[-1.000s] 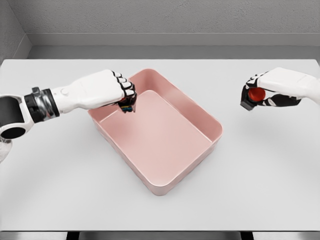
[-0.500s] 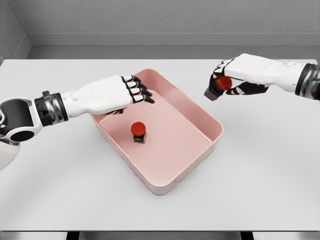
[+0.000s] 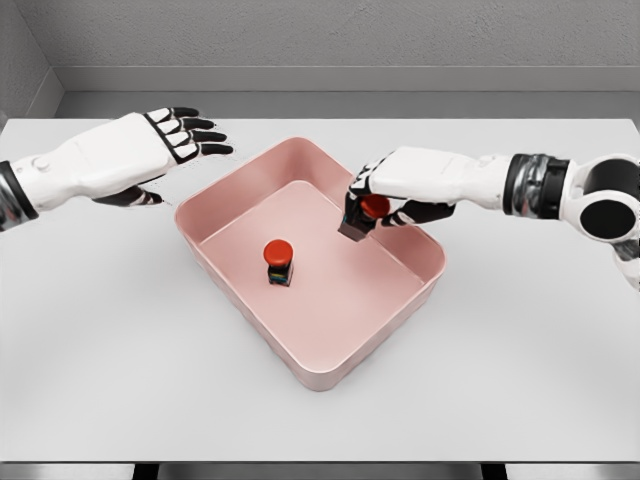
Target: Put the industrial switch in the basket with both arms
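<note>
A pink basket [image 3: 412, 298] lies in the middle of the white table. One industrial switch [image 3: 278, 262], dark with a red button on top, stands upright on the basket floor left of centre. My right hand [image 3: 372, 200] is shut on a second industrial switch [image 3: 364, 216], tilted, just above the basket's far right wall. My left hand [image 3: 170, 140] hovers open over the table, up and left of the basket, fingers spread and holding nothing.
The white table [image 3: 120, 350] reaches to a grey back wall. Its front edge runs along the bottom of the view. Bare table surface surrounds the basket on all sides.
My left hand let go of the first switch into the basket, then drew back up and left. My right hand carried its switch leftward from the table's right side to the basket's rim.
</note>
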`<action>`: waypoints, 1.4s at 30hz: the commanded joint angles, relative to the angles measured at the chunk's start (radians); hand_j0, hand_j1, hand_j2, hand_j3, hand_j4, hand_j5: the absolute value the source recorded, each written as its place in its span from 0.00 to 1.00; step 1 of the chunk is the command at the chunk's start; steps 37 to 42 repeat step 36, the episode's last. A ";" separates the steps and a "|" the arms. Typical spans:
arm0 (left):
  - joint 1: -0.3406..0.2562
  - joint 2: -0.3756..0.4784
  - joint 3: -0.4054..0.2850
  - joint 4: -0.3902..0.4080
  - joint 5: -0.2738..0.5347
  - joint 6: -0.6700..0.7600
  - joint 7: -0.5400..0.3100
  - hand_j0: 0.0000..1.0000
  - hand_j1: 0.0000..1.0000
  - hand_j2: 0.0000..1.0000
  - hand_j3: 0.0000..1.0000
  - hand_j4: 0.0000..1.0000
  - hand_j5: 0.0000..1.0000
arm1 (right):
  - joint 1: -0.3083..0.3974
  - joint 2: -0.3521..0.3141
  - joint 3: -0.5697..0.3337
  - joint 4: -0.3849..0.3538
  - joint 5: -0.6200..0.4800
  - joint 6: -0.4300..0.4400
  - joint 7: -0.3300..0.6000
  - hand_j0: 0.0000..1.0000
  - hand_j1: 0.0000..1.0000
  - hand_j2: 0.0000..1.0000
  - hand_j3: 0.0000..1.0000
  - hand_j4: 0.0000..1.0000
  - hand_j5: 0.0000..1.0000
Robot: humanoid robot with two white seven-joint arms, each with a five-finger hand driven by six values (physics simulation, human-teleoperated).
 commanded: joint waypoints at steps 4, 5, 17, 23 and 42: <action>0.008 0.029 0.030 0.099 0.036 0.002 0.001 1.00 1.00 1.00 1.00 1.00 1.00 | 0.000 0.005 0.016 0.000 -0.004 0.027 -0.001 1.00 1.00 1.00 1.00 1.00 1.00; 0.008 0.031 0.045 0.114 0.042 0.002 0.001 1.00 1.00 1.00 1.00 1.00 1.00 | 0.000 0.005 0.016 0.000 -0.004 0.025 -0.001 1.00 1.00 1.00 1.00 1.00 1.00; 0.060 0.039 0.059 0.122 0.047 0.002 -0.007 1.00 1.00 1.00 1.00 1.00 1.00 | -0.006 -0.110 -0.190 0.000 -0.034 0.010 -0.001 1.00 1.00 1.00 1.00 1.00 1.00; 0.060 0.039 0.061 0.123 0.047 0.002 -0.007 1.00 1.00 1.00 1.00 1.00 1.00 | 0.271 -0.195 -0.461 0.000 -0.051 -0.104 -0.001 1.00 1.00 1.00 1.00 1.00 1.00; 0.060 0.039 0.062 0.123 0.047 0.002 -0.007 1.00 1.00 1.00 1.00 1.00 1.00 | 0.460 -0.216 -0.595 0.003 -0.051 -0.206 -0.001 1.00 1.00 1.00 1.00 1.00 1.00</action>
